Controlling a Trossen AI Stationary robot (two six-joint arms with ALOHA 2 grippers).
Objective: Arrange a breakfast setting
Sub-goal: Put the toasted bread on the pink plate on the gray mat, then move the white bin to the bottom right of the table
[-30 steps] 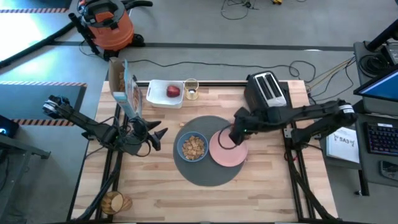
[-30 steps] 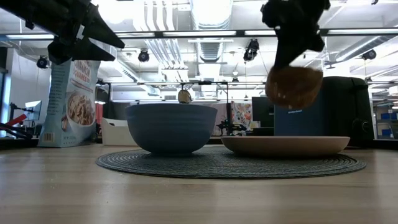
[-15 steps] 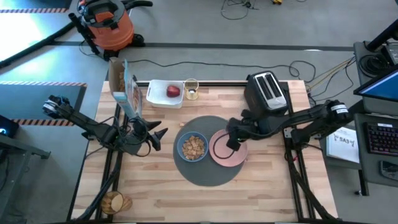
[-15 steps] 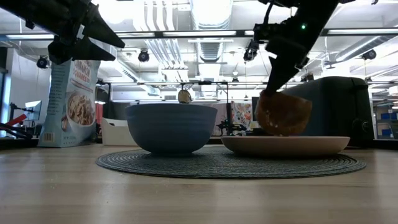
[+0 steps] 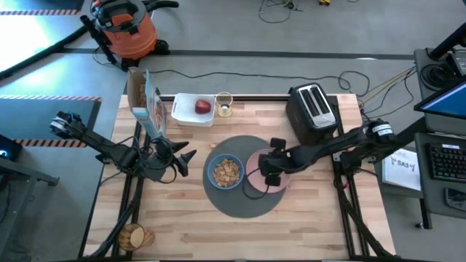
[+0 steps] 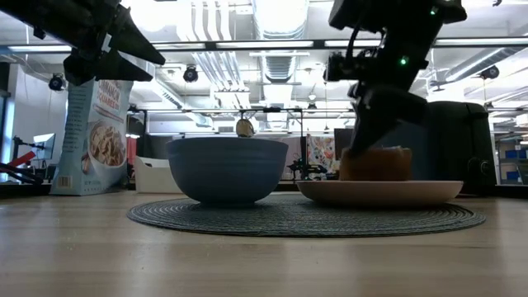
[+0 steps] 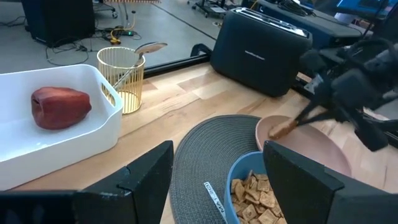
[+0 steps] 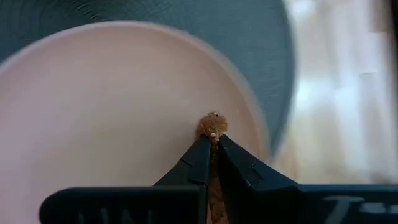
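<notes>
A golden-brown slice of toast (image 6: 375, 164), thin and seen edge-on, rests with its lower edge on a round pale pink plate (image 5: 277, 183). The plate sits on the right part of a round dark grey woven mat (image 5: 226, 200) at the middle of the light wooden table (image 5: 306, 225). On the mat's left part stands a smaller blue bowl (image 5: 225, 173) filled with square cereal pieces.

The right gripper (image 8: 212, 144) reaches down over the plate, its two dark fingers pressed narrowly together on the toast, pinching its thin edge between the tips. From the low view the toast appears to touch the plate, though the exact contact is hard to make out.

The left gripper (image 5: 185, 161) waits above the table to the left of the mat, its fingers spread wide apart and holding nothing.

At the far edge of the table a red apple (image 5: 202, 108) lies in a white rectangular tray (image 5: 182, 110), with a gold wire-mesh cup holding a silver spoon (image 7: 138, 56) just beside it. A black toaster (image 5: 312, 109) stands further right.
</notes>
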